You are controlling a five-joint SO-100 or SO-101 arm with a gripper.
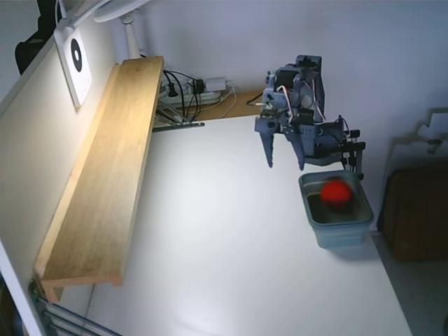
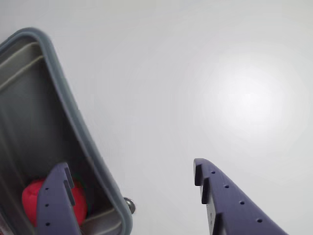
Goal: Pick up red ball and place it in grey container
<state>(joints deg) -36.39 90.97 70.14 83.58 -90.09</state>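
a long wooden shelf (image 1: 105, 175) lines the white table's (image 1: 224, 266) left edge, a power strip (image 1: 199, 87) with cables beyond its far end.

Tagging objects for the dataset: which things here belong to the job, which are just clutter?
Job:
red ball, inside the tub
grey container
pincer, open and empty

Clutter:
wooden shelf
power strip and cables
target card
lamp

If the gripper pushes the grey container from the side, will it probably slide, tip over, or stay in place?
The grey container would probably slide rather than tip: it looks low and wide, and the white table seems smooth. It appears to be thin plastic, so likely light. The red ball inside would likely roll about. The gripper is open beside it.
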